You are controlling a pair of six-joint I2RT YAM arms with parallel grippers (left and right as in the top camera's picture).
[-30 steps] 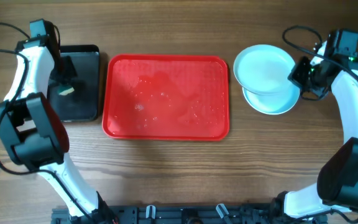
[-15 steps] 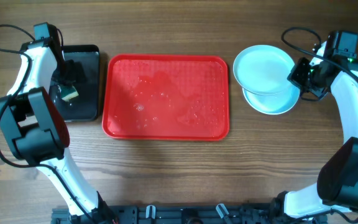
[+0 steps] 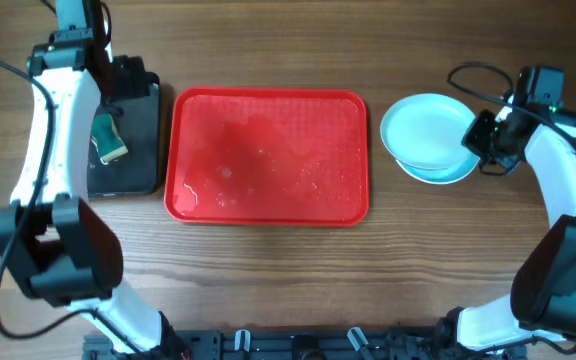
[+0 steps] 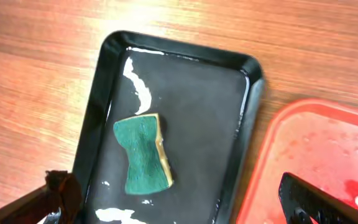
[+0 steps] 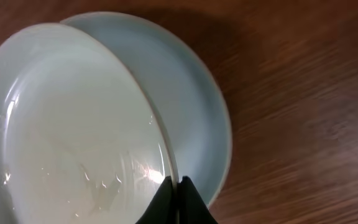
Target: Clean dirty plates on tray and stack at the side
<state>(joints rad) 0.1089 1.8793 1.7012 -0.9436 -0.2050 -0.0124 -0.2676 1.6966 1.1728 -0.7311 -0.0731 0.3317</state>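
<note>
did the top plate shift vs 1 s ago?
Yes. The top plate, in the right gripper, slid toward the table's near edge: its far rim was past the tray's, now level.

tray [image 3: 268,150] centre, low rim | black tray [image 3: 143,150] + sponge [image 3: 109,140] 9 o'clock | plates [image 3: 428,132] 3 o'clock | bare wood [image 3: 268,270] 6 o'clock, passable

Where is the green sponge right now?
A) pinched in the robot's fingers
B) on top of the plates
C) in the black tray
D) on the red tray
C: the green sponge lies flat on the wet floor of the black tray, with nothing gripping it.
</note>
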